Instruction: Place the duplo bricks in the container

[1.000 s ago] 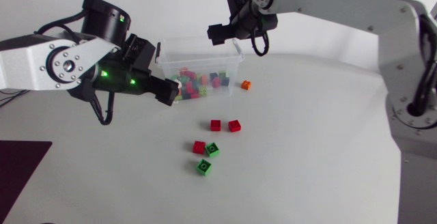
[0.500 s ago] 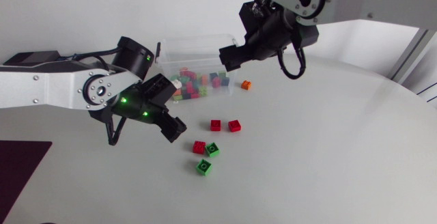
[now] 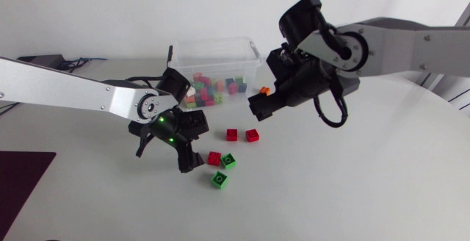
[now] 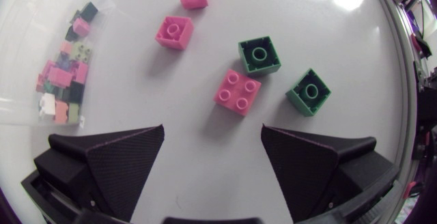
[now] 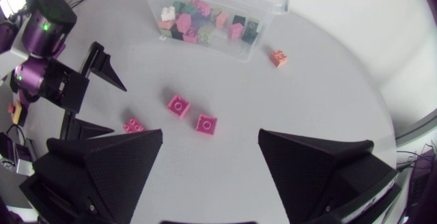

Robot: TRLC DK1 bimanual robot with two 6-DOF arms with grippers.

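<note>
Left wrist view: the left pincer (image 4: 212,132) hangs with its wedge fingers spread wide, gripping nothing. The red four-stud duplo brick (image 4: 238,92) lies on the white table (image 4: 205,176) just ahead of the gap, a little off its middle and turned askew to the fingers. Here is the likely risk: a green upside-down brick (image 4: 259,54) sits at its corner, perhaps touching. A descent aimed badly could nip both, or knock the red one so it twists out.

The right pincer (image 5: 210,135) is also spread and empty, over two more red bricks (image 5: 179,105). Both arms crowd the same patch, so they might collide.

All these loose bricks lie well out from the front wall of the clear plastic container (image 3: 250,70). A small orange brick (image 3: 264,91) rests just beside its corner.
</note>
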